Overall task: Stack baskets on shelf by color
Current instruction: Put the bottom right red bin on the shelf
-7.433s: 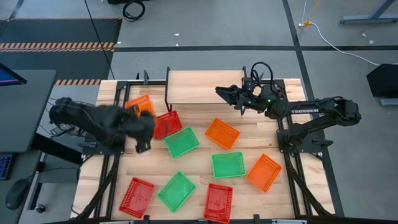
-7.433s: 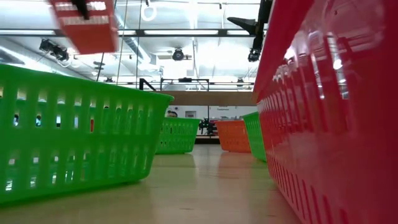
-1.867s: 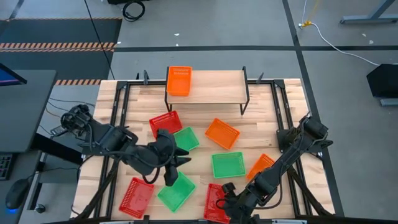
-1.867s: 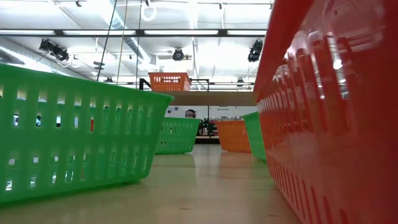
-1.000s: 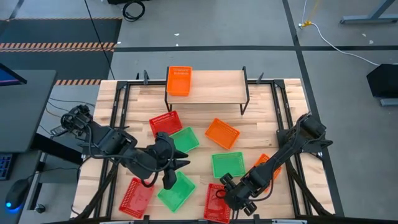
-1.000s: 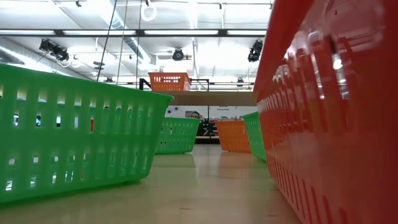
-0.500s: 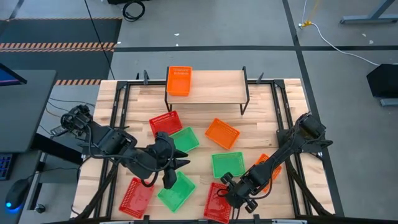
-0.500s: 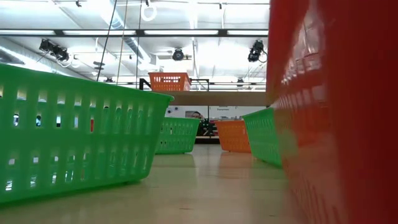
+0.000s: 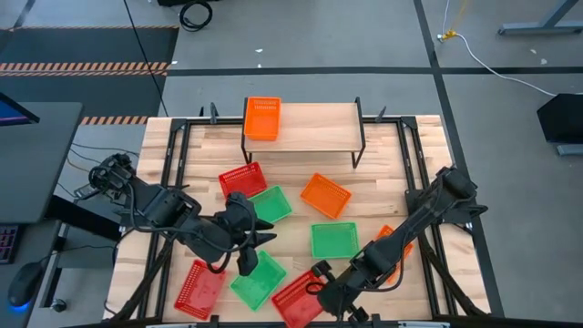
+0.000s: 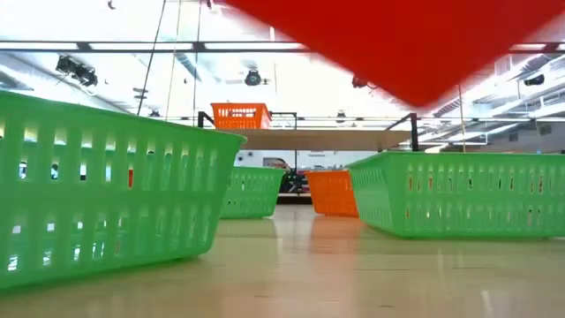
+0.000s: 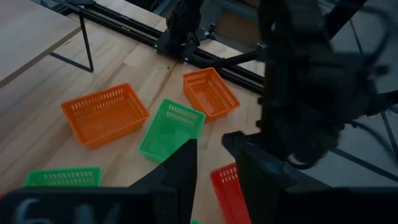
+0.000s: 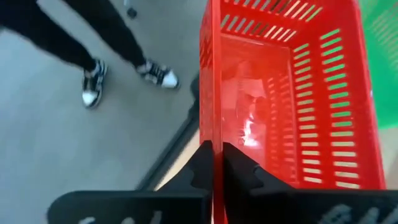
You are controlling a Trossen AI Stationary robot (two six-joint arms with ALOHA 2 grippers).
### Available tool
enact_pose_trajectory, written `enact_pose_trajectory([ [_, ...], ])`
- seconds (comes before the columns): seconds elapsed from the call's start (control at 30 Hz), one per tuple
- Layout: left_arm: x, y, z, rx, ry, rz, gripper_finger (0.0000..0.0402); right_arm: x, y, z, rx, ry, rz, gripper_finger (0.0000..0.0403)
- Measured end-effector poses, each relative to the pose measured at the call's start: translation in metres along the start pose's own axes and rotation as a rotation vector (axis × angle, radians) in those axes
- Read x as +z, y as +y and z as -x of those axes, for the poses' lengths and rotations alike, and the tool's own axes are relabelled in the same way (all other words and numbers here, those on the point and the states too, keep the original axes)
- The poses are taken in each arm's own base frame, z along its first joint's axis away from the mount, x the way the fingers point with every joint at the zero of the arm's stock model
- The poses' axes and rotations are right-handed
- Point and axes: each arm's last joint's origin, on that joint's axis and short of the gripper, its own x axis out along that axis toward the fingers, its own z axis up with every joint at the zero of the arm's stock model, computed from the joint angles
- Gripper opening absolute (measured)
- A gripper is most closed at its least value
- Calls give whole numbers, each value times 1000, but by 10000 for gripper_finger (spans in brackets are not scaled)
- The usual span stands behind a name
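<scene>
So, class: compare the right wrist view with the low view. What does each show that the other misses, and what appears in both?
Only the right wrist view shows the right claw shut on the red basket's rim, and a person's legs on the floor beyond.

Only the low view shows the shelf with an orange basket on top, and green baskets on the table.

Both show the lifted red basket, seen from below in the low view.

Two dark jointed arms, matte black housings showing rounded joints, left gripper (image 9: 259,239) and right gripper (image 12: 214,163) bearing flat tapering black fingers, black cables trailing at the left arm's base.
</scene>
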Motion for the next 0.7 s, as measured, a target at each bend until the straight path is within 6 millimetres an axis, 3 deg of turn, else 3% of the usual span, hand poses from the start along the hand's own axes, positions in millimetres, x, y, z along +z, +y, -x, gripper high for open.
enact_pose_trajectory([
  [0.13,0,1,0,9,-5,-2,117,15,-2,20,-63,36,-42,11],
  [0.27,1,1,0,32,-31,-19,117,12,-14,42,-227,197,-244,16],
  [0.47,12,-4,-1,20,-147,-70,117,4,-47,65,-436,322,-571,11],
  [0.7,29,0,5,0,-237,-146,117,4,-99,88,-660,270,-850,14],
])
